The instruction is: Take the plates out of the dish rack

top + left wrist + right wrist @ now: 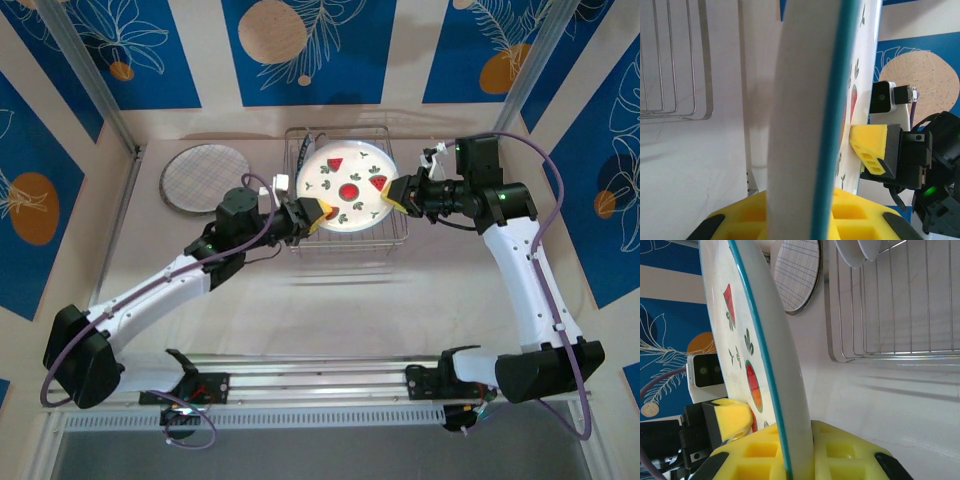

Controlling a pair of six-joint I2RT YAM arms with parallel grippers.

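1. White round ceramic plate (pixel 350 188), painted with red melon slices and green leaves and edged in teal, hangs face up over the rectangular silver wire dish rack (pixel 396 238), carried between the two arms
2. Left fingers (pixel 320 212), padded in yellow foam, are clenched on the plate's near-left edge; in the left wrist view the plate stands edge-on between the two pads (pixel 740 220)
3. Right fingers (pixel 397 193), also yellow, grasp the plate's right edge; in the right wrist view the teal-edged rim is wedged between them
4. Each wrist view also catches the opposite arm's fingers pinching the far side of the plate
5. The plate's underside is clear of the rack wires
6. Grey round plate crossed with fine lines (pixel 197 178) lies flat on the pale surface (pixel 330 300), left of the rack and well apart from the held plate
7. In the right wrist view two pale plate edges (pixel 852 252) show against the rack wires; their pattern cannot be made out
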